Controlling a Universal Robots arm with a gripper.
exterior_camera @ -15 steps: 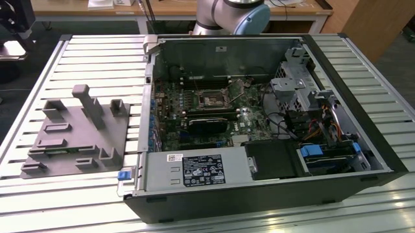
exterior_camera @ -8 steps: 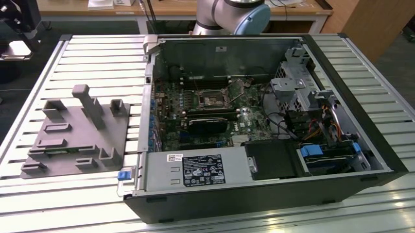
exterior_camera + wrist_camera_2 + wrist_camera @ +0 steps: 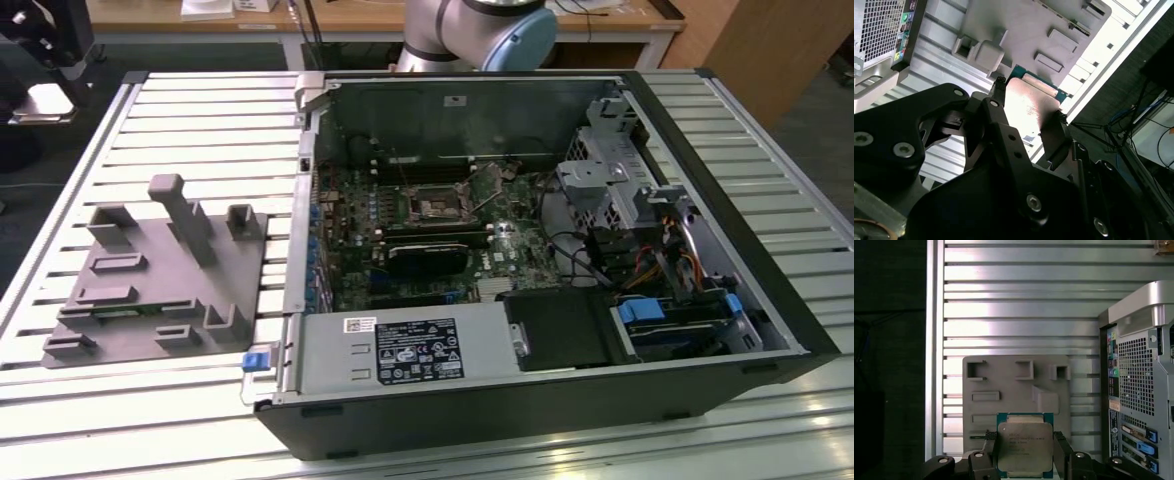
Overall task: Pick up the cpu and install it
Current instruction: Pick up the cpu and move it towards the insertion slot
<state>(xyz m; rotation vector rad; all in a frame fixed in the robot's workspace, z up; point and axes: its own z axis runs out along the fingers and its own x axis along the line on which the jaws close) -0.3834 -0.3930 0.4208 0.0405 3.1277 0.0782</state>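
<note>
1. The pick-up looks done. The gripper (image 3: 1025, 452) has its jaws pinching the cpu (image 3: 1025, 446) by two opposite edges, with the metal lid facing the first wrist camera.
2. The chip hangs clear above the grey tray (image 3: 1019, 390). The tray lies on the slatted worktop (image 3: 1019, 305) beside the rear panel of the computer case (image 3: 1134, 405). Only the jaws touch the chip.
3. In the exterior view, the socket (image 3: 438, 207) on the board inside the open case looks unfilled. I judge the install not yet done.
4. The move to the socket calls for a firm hold on those thin edges and a flat chip, squared to the socket frame. It must clear the case wall and seat gently, since a skewed landing could damage the contacts.
</note>
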